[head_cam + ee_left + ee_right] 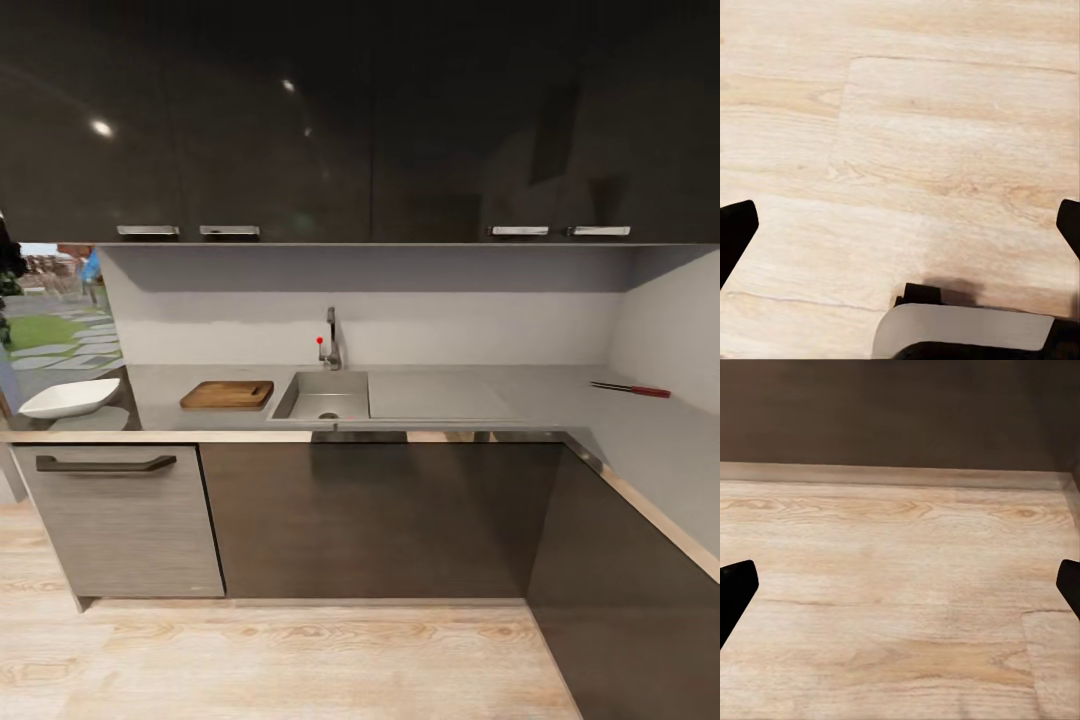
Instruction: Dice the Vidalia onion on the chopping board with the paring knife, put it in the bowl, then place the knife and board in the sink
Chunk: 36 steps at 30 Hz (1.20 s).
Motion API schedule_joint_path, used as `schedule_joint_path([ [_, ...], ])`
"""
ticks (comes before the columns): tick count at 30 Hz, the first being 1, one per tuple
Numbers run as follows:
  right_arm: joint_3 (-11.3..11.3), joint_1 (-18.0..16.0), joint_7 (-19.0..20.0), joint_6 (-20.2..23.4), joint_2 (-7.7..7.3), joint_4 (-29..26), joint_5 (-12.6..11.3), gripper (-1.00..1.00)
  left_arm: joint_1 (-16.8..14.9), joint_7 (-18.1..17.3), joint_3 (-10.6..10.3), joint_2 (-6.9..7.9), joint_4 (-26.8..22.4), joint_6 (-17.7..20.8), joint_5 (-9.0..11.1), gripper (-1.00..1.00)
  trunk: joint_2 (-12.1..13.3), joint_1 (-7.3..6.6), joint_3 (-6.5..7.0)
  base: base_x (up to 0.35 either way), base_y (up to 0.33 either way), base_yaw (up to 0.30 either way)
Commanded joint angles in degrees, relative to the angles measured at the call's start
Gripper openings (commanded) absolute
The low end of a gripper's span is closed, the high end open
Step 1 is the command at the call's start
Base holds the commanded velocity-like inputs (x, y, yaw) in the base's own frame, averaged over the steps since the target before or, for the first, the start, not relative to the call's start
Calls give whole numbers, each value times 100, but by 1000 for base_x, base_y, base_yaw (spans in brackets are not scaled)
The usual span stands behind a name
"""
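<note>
Onion itself cannot be made out from the head view; the sink (322, 396) basin looks too small and shadowed to tell what lies inside. That sink sits in the countertop (560, 395), with its drainboard stretching to the right and the tap (330, 340) with a red dot standing behind it. Just left of the sink lies the board (227, 394), flat on the counter. Further left, at the counter's end, rests the white bowl (70, 399). Well apart from these, on the right stretch of the counter near the corner, lies the knife (630, 388), its red handle pointing right. Dark cabinets (380, 515) run beneath, a lighter grey door with a handle (105, 463) stands at the left, and dark upper cupboards (300, 130) hang above. A wooden floor (270, 660) spreads in front.

Left wrist view: the left gripper (900, 225) has its fingers (735, 232) spread wide at the picture's two edges, holding nothing, over pale floorboards (937, 135).

Right wrist view: the right gripper (900, 589) likewise has its fingers (733, 589) spread wide and empty, above floorboards (907, 585), with a dark cabinet base (900, 412) beyond.
</note>
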Motion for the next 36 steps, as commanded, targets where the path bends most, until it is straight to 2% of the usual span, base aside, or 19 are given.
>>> schedule_joint_path([
  [1,46,-5,-30,-14,1,6,-16,100,36,10,0,-2,-7,-5,3,100,-3,0,-5,21,-41,0],
  [8,51,-7,-31,-14,1,9,-17,100,108,10,0,-9,-6,3,3,100,-3,0,-5,126,-143,-22],
  [17,53,-2,-31,12,1,14,-13,100,108,18,0,-4,-72,3,-8,100,-3,0,9,157,-135,-154],
  [18,53,-3,-31,18,1,14,-11,100,108,30,0,-6,-129,10,-13,100,-3,0,10,22,-15,-74],
  [20,58,-3,-31,27,1,18,-15,100,108,71,0,-52,-578,156,-36,100,-3,0,11,7,-5,-25],
  [22,61,-1,-31,29,3,21,-16,100,108,81,-3,-126,-1289,919,-51,100,-3,0,11,2,-2,-8],
  [23,61,-1,-31,29,2,22,-16,100,103,75,-6,-151,-1853,1745,-53,100,-3,0,11,1,-1,-3],
  [25,61,-1,-33,30,2,23,-16,100,101,53,-18,-171,-2791,3016,-45,100,-3,0,11,1,0,-2],
  [27,61,-2,-37,30,1,23,-16,100,100,43,-106,-223,-3735,4080,-41,100,-3,0,11,0,0,0],
  [28,62,-3,-38,30,1,24,-16,100,99,49,-199,-265,-4147,4499,-49,100,-3,0,11,0,0,0],
  [29,62,-3,-39,30,1,24,-16,100,99,51,-252,-282,-4342,4691,-53,100,-3,0,11,0,0,0],
  [30,62,-3,-39,30,1,24,-17,100,99,57,-406,-318,-4893,5261,-71,100,-3,0,11,0,0,0],
  [31,62,-2,-40,30,1,24,-17,100,97,62,-480,-337,-5233,5661,-95,100,-3,0,11,0,0,0],
  [32,62,-2,-40,30,1,25,-17,100,96,62,-510,-345,-5395,5865,-109,100,-3,0,11,0,0,0],
  [33,62,-5,-40,30,1,25,-15,100,91,59,-583,-368,-5841,6460,-147,100,-3,0,11,0,0,0],
  [36,62,-5,-40,30,1,29,-12,100,61,56,-747,-495,-6442,7188,-195,100,-3,0,11,0,0,0],
])
